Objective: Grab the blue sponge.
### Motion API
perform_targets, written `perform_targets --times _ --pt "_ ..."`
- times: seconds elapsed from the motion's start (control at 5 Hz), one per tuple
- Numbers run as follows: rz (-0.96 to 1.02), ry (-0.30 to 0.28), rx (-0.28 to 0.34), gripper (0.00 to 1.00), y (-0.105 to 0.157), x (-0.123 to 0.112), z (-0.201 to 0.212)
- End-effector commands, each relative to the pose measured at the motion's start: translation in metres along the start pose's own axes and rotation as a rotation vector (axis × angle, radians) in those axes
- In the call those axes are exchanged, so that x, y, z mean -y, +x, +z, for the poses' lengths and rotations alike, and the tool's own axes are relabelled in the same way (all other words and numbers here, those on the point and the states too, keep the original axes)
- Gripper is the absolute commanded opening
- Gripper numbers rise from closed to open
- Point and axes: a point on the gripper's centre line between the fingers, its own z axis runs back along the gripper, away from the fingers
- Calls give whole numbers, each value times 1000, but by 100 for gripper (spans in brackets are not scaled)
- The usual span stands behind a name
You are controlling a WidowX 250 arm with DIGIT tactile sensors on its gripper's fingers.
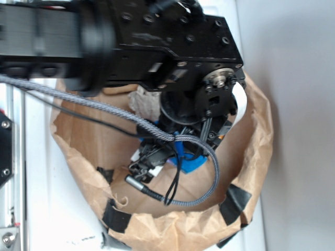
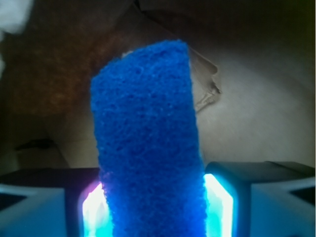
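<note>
- The gripper [image 2: 155, 197] was closed on the blue sponge [image 2: 148, 148], which stood at frame centre.
- Grab seemingly done; at most a lift remained.

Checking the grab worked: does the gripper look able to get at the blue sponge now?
Yes, it seems so: in the wrist view the blue sponge already sits between the gripper fingers, apparently clamped, with nothing in between.

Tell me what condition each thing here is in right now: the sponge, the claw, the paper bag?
blue sponge: clamped between the fingers, sticking out lengthwise from the claw.
gripper: shut on the sponge, down inside the bag.
brown paper bag: open, rim rolled down and crumpled, patched with black tape.
</note>
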Motion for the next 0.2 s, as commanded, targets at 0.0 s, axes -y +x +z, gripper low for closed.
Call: perform_targets --times 0.0 --pt "85 115 111 0 1 6 25"
